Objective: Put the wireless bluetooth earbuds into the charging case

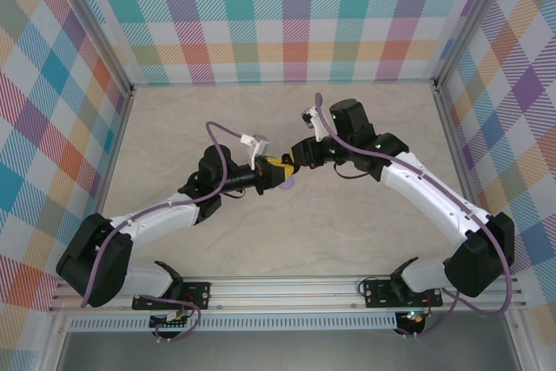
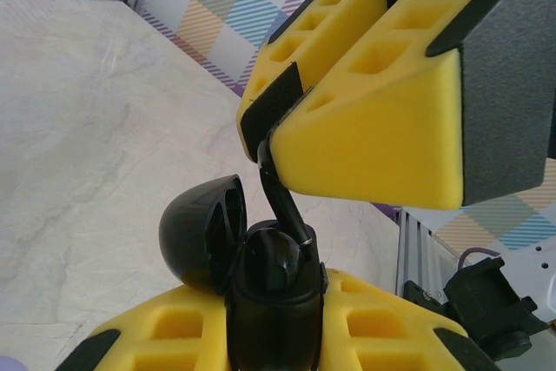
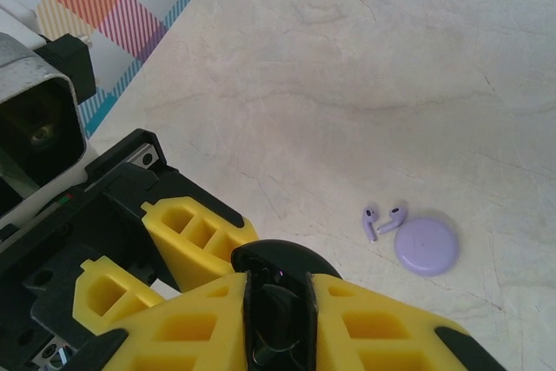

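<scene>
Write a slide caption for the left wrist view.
Left gripper holds open black case; right gripper pinches earbud at its mouth.

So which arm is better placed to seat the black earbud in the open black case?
Right. The right pincer grips the black earbud by its head at the mouth of the black case; the left pincer is occupied holding that case.

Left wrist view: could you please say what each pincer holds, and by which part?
Left pincer clamps the open black charging case by its body's sides; right pincer pinches a black earbud by its upper end.
</scene>
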`<action>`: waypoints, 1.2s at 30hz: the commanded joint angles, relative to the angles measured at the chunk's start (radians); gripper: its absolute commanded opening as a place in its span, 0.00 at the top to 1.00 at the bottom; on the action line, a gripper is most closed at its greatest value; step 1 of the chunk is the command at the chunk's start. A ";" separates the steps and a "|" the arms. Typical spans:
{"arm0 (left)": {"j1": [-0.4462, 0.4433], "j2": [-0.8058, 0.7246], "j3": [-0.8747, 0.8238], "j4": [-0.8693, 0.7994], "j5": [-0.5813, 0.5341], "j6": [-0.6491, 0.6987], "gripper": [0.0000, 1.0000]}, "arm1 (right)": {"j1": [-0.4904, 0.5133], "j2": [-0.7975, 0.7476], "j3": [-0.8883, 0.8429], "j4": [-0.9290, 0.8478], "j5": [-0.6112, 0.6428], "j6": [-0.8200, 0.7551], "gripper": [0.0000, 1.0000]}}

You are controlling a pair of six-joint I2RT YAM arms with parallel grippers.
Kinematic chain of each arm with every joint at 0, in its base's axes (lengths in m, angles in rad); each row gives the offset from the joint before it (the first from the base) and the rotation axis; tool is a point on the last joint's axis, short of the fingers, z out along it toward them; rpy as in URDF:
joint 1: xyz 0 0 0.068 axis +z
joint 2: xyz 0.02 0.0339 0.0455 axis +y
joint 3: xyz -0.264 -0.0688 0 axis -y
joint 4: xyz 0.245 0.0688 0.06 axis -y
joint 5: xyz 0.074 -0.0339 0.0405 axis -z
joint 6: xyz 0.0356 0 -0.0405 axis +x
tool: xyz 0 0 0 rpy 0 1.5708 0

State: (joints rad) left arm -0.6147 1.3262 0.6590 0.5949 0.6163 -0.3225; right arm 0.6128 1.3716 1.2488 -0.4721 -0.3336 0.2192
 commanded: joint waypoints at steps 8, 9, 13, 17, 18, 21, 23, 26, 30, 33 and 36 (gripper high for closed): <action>-0.014 -0.028 0.026 0.000 -0.015 -0.009 0.96 | 0.015 0.018 0.000 -0.003 -0.017 -0.031 0.77; -0.014 -0.027 0.026 0.000 -0.015 -0.007 0.96 | 0.015 0.017 0.000 -0.003 -0.018 -0.031 0.77; -0.014 -0.028 0.026 0.000 -0.030 -0.010 0.96 | 0.017 0.014 0.001 -0.005 -0.022 -0.030 0.77; -0.014 -0.030 0.027 -0.001 -0.047 -0.012 0.96 | 0.016 0.012 0.005 -0.011 -0.035 -0.032 0.77; -0.013 -0.030 0.026 -0.001 -0.049 -0.013 0.96 | 0.016 0.012 0.006 -0.014 -0.041 -0.034 0.77; -0.014 -0.033 0.025 -0.001 -0.053 -0.014 0.96 | 0.018 0.011 0.005 -0.017 -0.052 -0.035 0.77; -0.013 -0.035 0.025 0.003 -0.055 -0.015 0.96 | 0.018 0.010 0.005 -0.019 -0.056 -0.035 0.77; -0.014 -0.037 0.026 0.007 -0.055 -0.015 0.96 | 0.017 0.013 0.003 -0.018 -0.079 -0.032 0.77; -0.015 -0.039 0.024 0.009 -0.057 -0.017 0.96 | 0.018 0.021 0.007 -0.018 -0.104 -0.029 0.77; -0.014 -0.041 0.023 0.007 -0.061 -0.015 0.96 | 0.018 0.023 0.008 -0.011 -0.118 -0.022 0.77; -0.014 -0.042 0.020 0.008 -0.067 -0.015 0.96 | 0.018 0.021 0.008 -0.011 -0.123 -0.019 0.78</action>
State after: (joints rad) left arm -0.6159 1.3109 0.6590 0.5751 0.5793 -0.3264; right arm 0.6186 1.3804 1.2488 -0.4828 -0.3759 0.2005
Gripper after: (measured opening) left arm 0.211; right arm 0.227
